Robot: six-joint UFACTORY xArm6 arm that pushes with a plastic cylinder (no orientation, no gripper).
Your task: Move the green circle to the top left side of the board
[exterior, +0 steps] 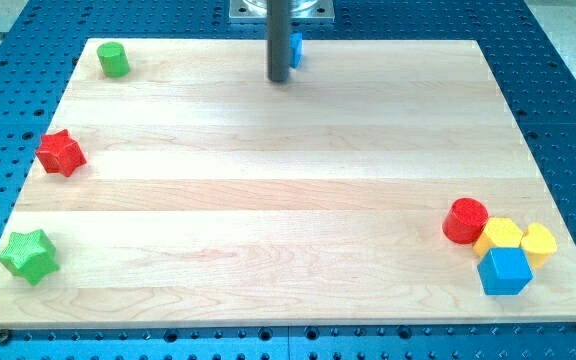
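The green circle (113,60), a short green cylinder, stands at the board's top left corner. My tip (279,79) touches the board near the top edge, at the middle, far to the right of the green circle. A blue block (295,48) is partly hidden just behind the rod, to its right.
A red star (60,153) lies at the left edge and a green star (28,256) at the bottom left. At the bottom right are a red cylinder (465,221), a yellow block (500,236), a yellow heart-like block (539,243) and a blue block (505,270), bunched together.
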